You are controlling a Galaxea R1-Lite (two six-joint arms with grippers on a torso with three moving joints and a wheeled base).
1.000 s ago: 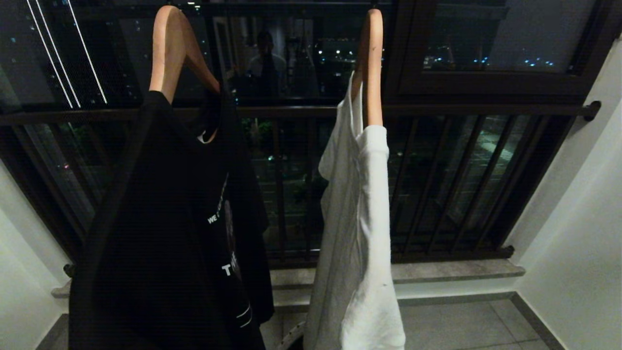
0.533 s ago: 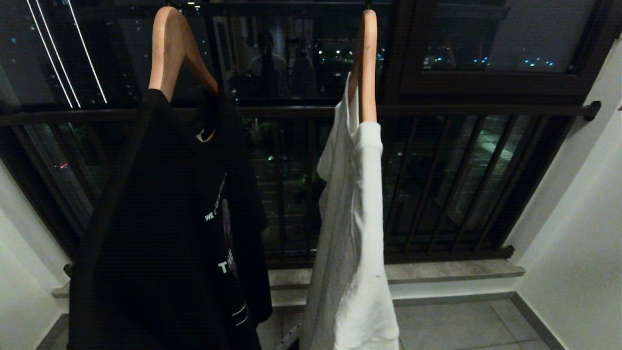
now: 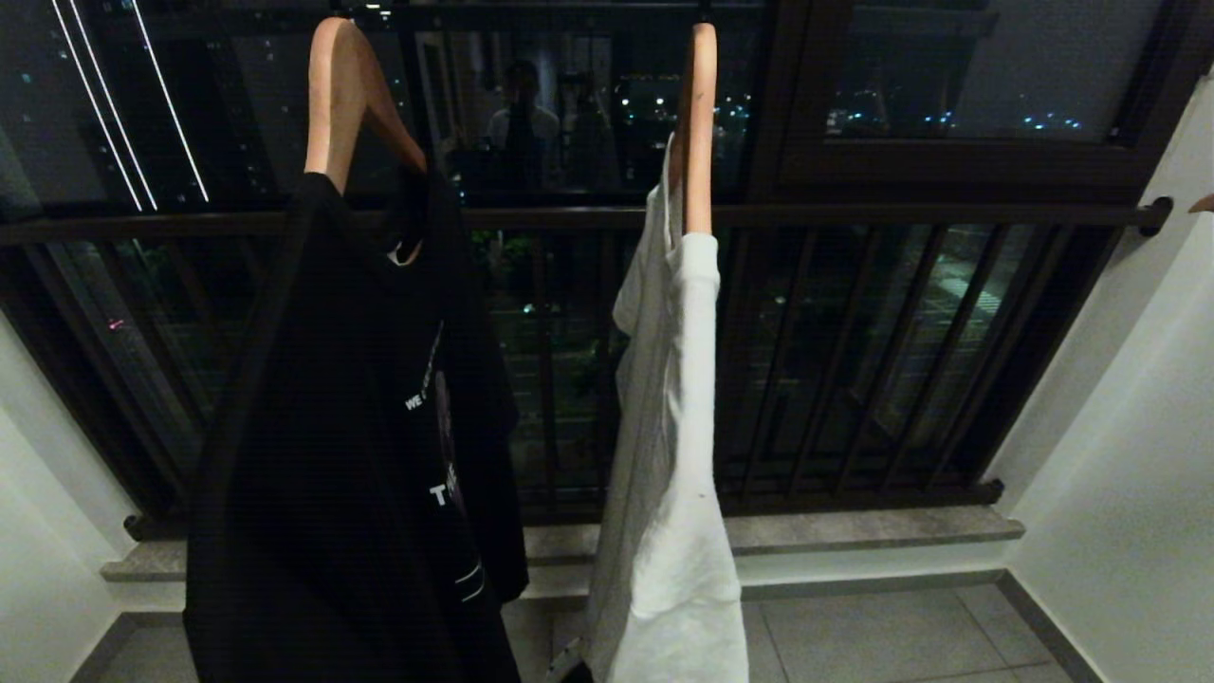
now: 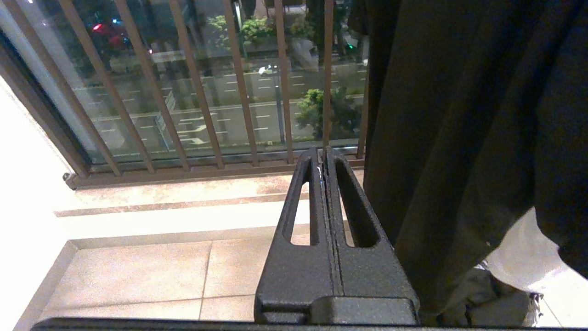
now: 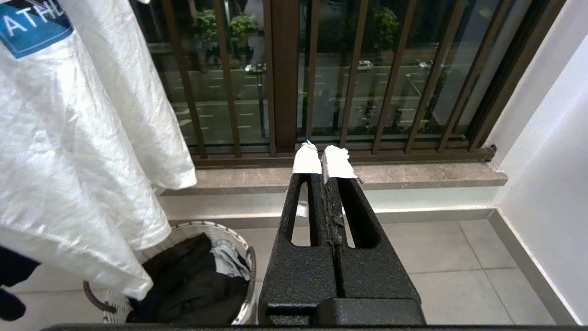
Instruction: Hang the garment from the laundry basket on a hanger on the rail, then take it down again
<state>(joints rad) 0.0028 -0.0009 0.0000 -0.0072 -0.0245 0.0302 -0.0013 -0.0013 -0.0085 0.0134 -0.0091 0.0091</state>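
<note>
We judged the dark garment (image 5: 183,280) in the laundry basket (image 5: 243,250) soft and light, best pinched at a raised fold; left gripper (image 4: 324,158) and right gripper (image 5: 324,158) were closed, empty.

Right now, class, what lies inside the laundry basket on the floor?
The laundry basket holds a crumpled dark garment with a bit of paler cloth behind it. The hanging white T-shirt covers the basket's near left side, so the rest is hidden.

Smooth wooden hangers (image 3: 697,133), creased white cloth shirt (image 5: 69,138), matt black cloth shirt (image 3: 351,455), rough-textured black tool (image 4: 324,154), matt floor tiles (image 5: 459,266)
</note>
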